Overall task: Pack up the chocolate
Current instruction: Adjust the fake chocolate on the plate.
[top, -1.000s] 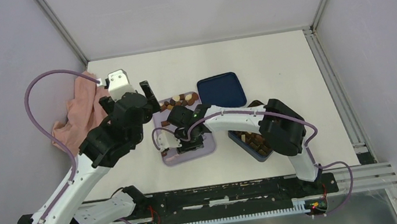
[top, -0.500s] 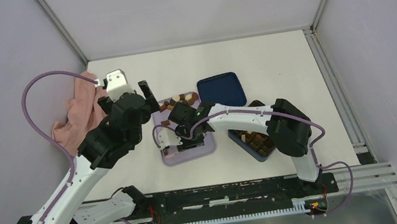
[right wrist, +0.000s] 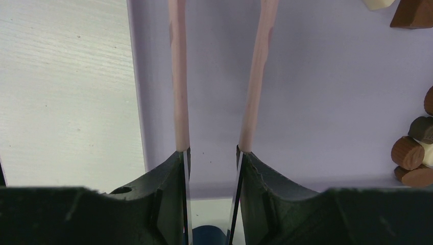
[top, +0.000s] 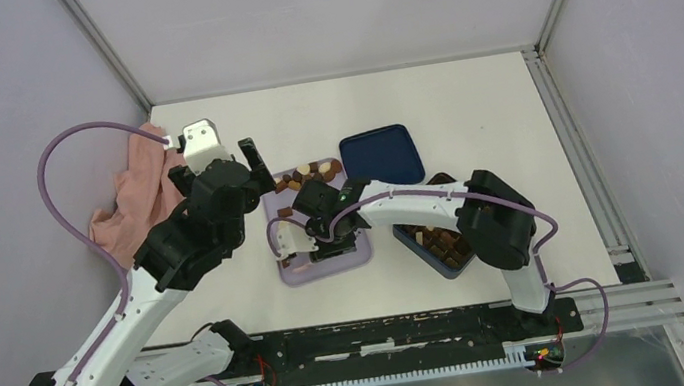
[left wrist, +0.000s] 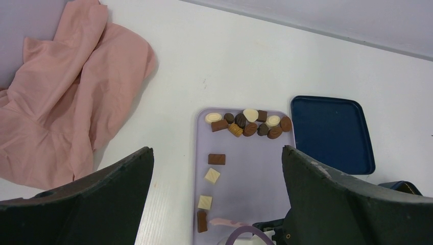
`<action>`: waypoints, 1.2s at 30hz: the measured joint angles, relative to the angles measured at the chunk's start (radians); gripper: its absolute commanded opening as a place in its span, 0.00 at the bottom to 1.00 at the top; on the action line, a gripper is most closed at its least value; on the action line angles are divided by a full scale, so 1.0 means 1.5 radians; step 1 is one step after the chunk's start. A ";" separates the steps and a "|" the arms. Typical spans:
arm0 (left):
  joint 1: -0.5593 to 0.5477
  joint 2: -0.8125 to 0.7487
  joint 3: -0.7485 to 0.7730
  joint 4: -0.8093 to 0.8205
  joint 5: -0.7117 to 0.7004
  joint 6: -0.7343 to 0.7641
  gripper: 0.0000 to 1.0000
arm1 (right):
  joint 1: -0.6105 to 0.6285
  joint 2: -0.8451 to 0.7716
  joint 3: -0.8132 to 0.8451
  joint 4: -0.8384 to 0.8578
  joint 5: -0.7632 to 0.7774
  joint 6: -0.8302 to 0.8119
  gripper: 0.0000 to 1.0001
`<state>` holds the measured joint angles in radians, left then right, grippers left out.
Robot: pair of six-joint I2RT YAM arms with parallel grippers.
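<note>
Chocolate pieces (left wrist: 250,125) lie in a cluster at the far end of the lilac tray (left wrist: 255,178), with several square ones (left wrist: 212,176) along its left side. In the top view the cluster (top: 310,170) shows on the tray (top: 294,272). My left gripper (left wrist: 217,151) is open and empty above the tray's far left corner (top: 252,170). My right gripper (top: 325,241) hangs low over the tray's middle, shut on pink tongs (right wrist: 178,76). The prongs are apart with nothing between them, above bare tray. Some chocolates (right wrist: 408,150) sit at the right edge of the right wrist view.
A dark blue lid (top: 381,155) lies beyond and right of the tray, also in the left wrist view (left wrist: 332,132). A dark blue box (top: 441,240) with chocolates sits right of the tray, partly under my right arm. A pink cloth (top: 132,197) is bunched at the left wall.
My right gripper with the tongs has moved slightly farther along the tray, and its elbow shifted right. The left arm has barely moved.
</note>
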<state>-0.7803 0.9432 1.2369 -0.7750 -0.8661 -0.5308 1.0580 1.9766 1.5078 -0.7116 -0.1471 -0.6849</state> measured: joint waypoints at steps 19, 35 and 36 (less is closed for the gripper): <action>0.000 -0.001 0.000 0.001 0.000 0.000 1.00 | -0.004 0.086 0.080 -0.010 0.007 0.010 0.44; 0.000 0.004 0.000 0.019 -0.001 0.011 1.00 | -0.024 0.088 0.083 -0.016 0.014 0.018 0.44; 0.000 0.006 0.000 0.021 -0.001 0.013 1.00 | -0.026 0.088 0.082 -0.016 0.014 0.019 0.44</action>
<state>-0.7803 0.9516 1.2369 -0.7437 -0.8680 -0.5117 1.0195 2.1086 1.6314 -0.7353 -0.1253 -0.6571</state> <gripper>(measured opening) 0.997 0.437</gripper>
